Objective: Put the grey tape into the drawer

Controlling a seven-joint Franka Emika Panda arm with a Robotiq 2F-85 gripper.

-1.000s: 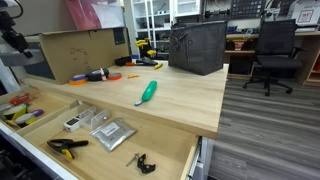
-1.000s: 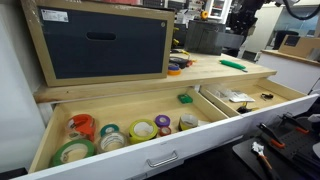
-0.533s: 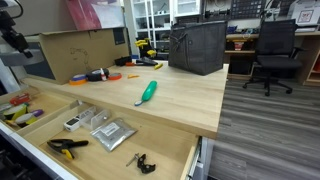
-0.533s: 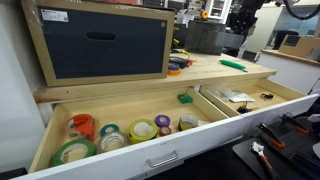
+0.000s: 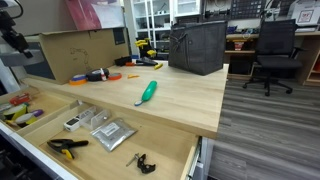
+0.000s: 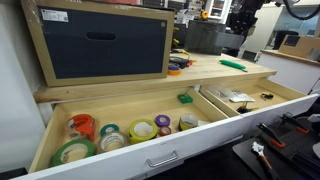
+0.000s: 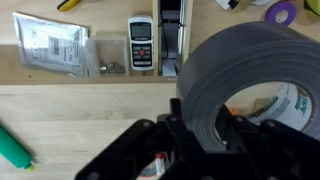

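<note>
In an exterior view the drawer (image 6: 110, 160) stands open with tape rolls (image 6: 112, 137) inside, and in the wrist view the gripper (image 7: 197, 130) pinches the wall of the grey tape (image 7: 250, 60), with a white inner core whose green print is unreadable.

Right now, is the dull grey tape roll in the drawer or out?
Out: wrist view shows the dull grey tape roll gripped aloft between the jaws.

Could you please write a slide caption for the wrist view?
The hand holds the grey tape over the workbench, with a silver packet and digital gauge in the open drawer beyond.
</note>
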